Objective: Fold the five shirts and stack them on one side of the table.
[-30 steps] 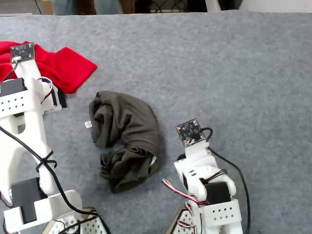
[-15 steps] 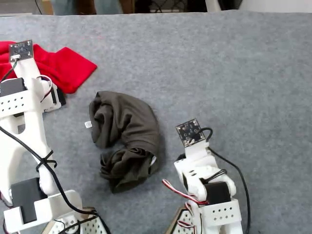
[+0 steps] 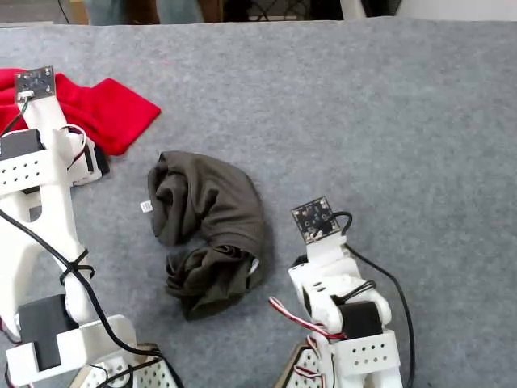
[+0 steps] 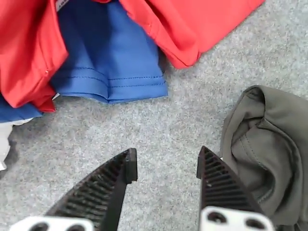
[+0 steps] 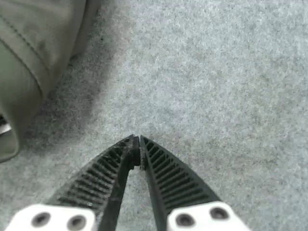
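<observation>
Past the left gripper (image 4: pixel 166 166), fingers apart, its wrist view finds a blue shirt (image 4: pixel 113 55) beneath the red shirt (image 4: pixel 192 24); the right gripper (image 5: pixel 139 141) has its fingers together.

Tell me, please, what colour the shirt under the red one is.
The shirt is blue; left wrist view.

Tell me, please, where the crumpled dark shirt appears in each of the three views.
High view: the dark shirt lies left of centre, below the red shirt.
Left wrist view: the dark shirt sits beside one jaw of the open left gripper, with the red shirt farther off.
Right wrist view: the dark shirt lies ahead and to one side of the shut right gripper.
Shared landmark: the grey table cover.
</observation>
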